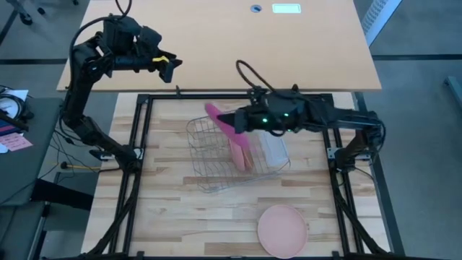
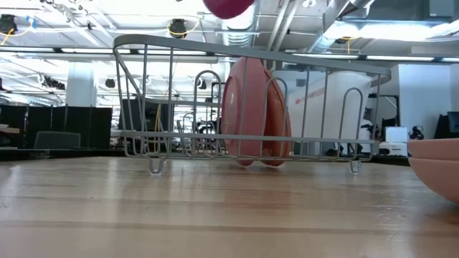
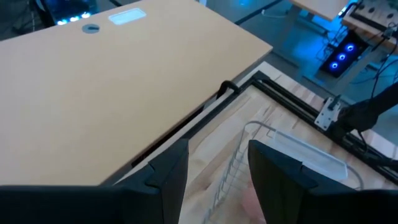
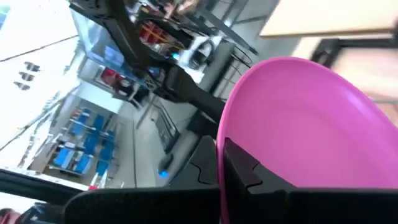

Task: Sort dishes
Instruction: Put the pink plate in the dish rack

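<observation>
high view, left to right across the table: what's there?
left tool → wire rack → magenta plate held by right tool → salmon plate

- Magenta plate [image 4: 298, 124]: it is partly masked by the right end effector [image 4: 221, 165] clamped on its rim.
- Low view: only the plate's bottom edge shows; the end effector above it is out of frame.
- Salmon plate [image 2: 439, 163], beside the wire rack [image 2: 244, 100]: cropped at the frame edge.
- Translucent tub [image 1: 273, 148]: partly covered beneath the end effector.
</observation>
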